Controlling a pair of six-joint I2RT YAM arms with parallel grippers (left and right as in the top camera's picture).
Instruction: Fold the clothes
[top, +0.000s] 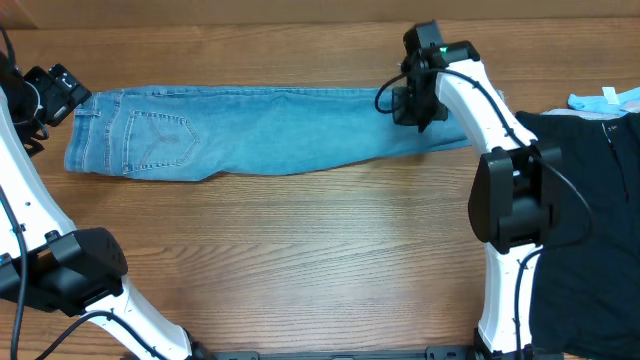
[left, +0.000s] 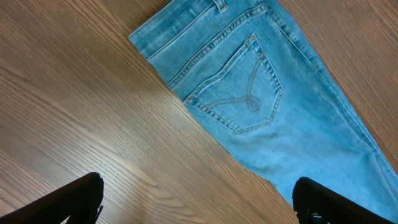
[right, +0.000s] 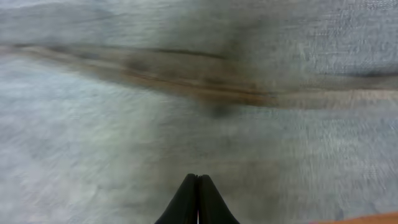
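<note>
A: Note: jeans (top: 250, 130) lie flat along the far side of the table (top: 300, 260), waistband at the left end, hems at the right, legs stacked one on the other.

B: Right gripper (top: 415, 110)?

A: Down on the lower legs, near the hems. Wrist view shows the tips pressed together against the denim. It is too blurred to tell whether any cloth is caught between them.

B: So the risk is an empty pinch?

A: Yes. If it lifts with nothing held, the legs stay put. If it holds only the top layer, that leg peels off and the fold goes crooked.

B: Left gripper (top: 60, 90)?

A: Jaws wide apart, hanging just off the waistband corner, touching nothing. The back pocket (left: 242, 93) lies below it.

B: Then nothing pins that end.

A: Correct. A hard pull could drag the whole pair sideways. The black garment (top: 590, 200) lies near the hems, so a snag there is possible.
</note>
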